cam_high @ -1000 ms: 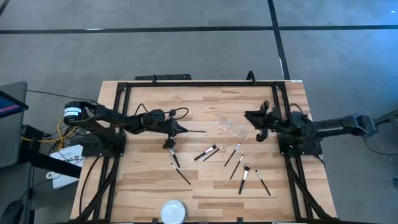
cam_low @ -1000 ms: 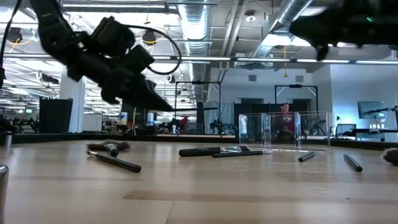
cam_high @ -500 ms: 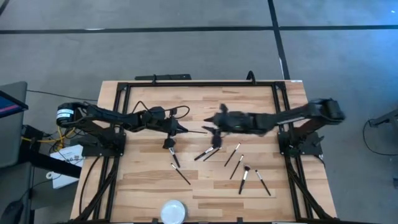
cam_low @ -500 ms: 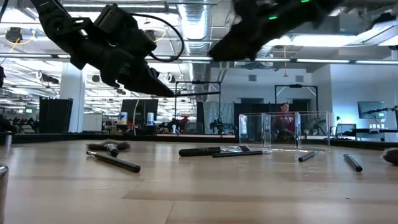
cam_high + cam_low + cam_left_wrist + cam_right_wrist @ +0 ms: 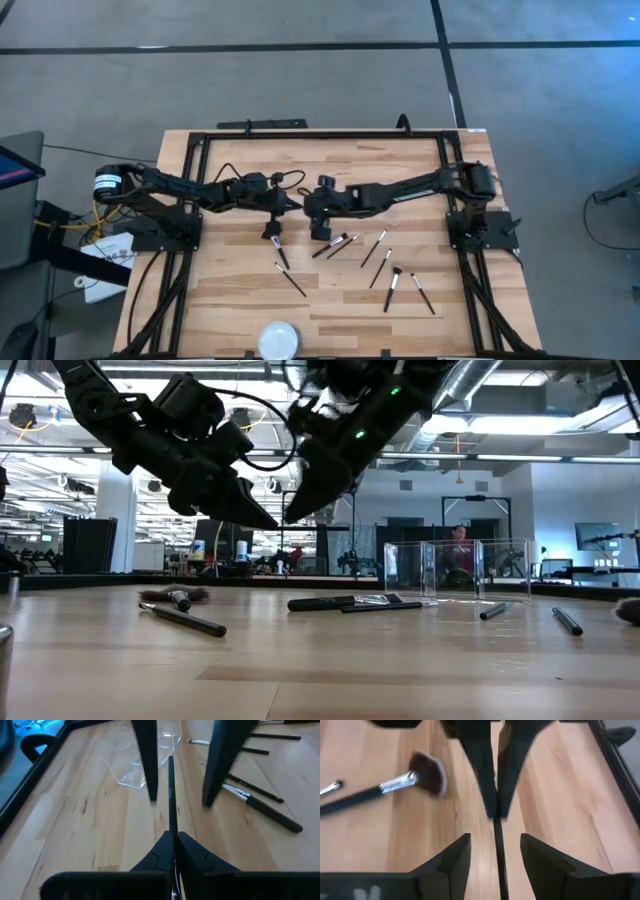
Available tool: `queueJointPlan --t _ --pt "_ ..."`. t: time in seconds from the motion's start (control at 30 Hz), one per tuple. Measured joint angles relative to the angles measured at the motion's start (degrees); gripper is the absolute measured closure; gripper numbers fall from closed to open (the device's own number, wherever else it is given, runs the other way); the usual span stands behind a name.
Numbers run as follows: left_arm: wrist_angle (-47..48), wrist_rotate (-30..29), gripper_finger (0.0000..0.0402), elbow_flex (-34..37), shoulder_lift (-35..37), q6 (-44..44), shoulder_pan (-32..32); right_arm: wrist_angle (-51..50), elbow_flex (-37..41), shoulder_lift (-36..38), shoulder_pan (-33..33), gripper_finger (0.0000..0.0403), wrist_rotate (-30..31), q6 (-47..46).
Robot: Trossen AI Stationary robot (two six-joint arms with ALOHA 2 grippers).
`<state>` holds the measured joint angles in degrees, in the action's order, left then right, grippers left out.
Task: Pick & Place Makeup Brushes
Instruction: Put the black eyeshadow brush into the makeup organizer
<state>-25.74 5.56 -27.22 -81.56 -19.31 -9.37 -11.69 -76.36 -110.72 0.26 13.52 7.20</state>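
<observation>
My left gripper [image 5: 290, 207] hovers over the table's middle, shut on a thin dark makeup brush [image 5: 170, 790] that points toward the table's right. My right gripper [image 5: 496, 860] has reached across from the right and is open. Its fingers [image 5: 150, 765] stand on either side of that brush's free end without touching it. Several other brushes [image 5: 335, 243] lie flat on the wood nearer the front, one of them with a fluffy reddish-brown head [image 5: 429, 772]. The clear plastic holder [image 5: 455, 570] stands behind the right arm. My left gripper pinches the thin brush by its handle [image 5: 173, 834] between its two fingertips. The fingers lie along the brush, coming slanted downward from the table's left. The brush sticks straight out past the fingertips, roughly level and clear of the table; its rear end is hidden between the fingers.
A round white dish [image 5: 278, 338] sits at the near edge. Loose brushes [image 5: 392, 285] are scattered at the centre and right front. A black frame [image 5: 300, 135] borders the table. Bare wood shows at the far middle and the near left.
My right gripper has swung from the table's right side across toward the left gripper and now straddles the free end of the held brush. The left gripper has kept its hold and barely moved.
</observation>
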Motion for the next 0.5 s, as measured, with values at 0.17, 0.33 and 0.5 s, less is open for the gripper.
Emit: queueJointPlan --t 0.17,0.33,0.5 --pt "-0.34 0.01 0.0391 0.0 0.0 0.09 0.0 -0.45 -0.83 -1.24 -1.13 0.0247 0.0 0.7" --pt "-0.55 -0.23 0.0391 -0.02 0.0 0.19 -0.02 -0.01 -0.83 -0.82 -1.95 0.0264 -0.22 -0.17" --pt "-1.0 -0.13 0.0391 -0.02 0.0 0.21 0.0 -0.1 -0.84 -1.34 -1.91 0.0307 -0.3 0.31"
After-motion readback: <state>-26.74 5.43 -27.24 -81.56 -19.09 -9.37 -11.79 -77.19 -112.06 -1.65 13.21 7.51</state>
